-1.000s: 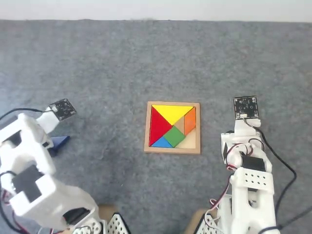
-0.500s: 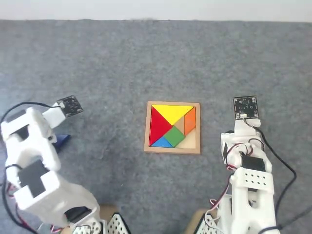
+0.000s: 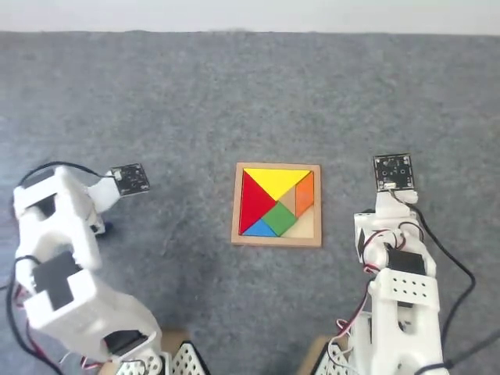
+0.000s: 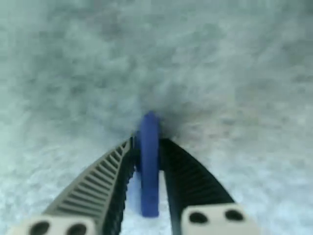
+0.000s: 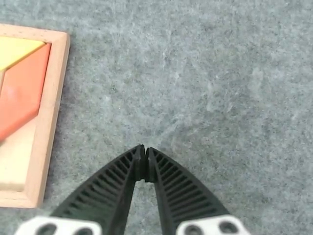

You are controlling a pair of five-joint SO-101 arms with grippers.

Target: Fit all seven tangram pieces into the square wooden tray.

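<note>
Left gripper point(image 4: 148, 142) well left of wooden tray point(image 3: 276, 243), fingers clamped on dark blue piece point(image 4: 148, 161), held edge-on. Right gripper point(image 5: 145, 149) just right of tray, fingers pressed together, empty. In tray: yellow triangle point(image 3: 275, 181), red triangle point(image 3: 254, 201), green square point(image 3: 280, 216), light blue triangle point(image 3: 258, 228), orange parallelogram point(image 3: 304, 194).

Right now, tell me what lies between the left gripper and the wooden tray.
Nothing but bare grey mat, as the high view shows. The left gripper, shut on the blue piece, is apart from the tray.

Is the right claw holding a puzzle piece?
No, the right gripper is shut on nothing, over the bare grey felt beside the wooden tray.
</note>
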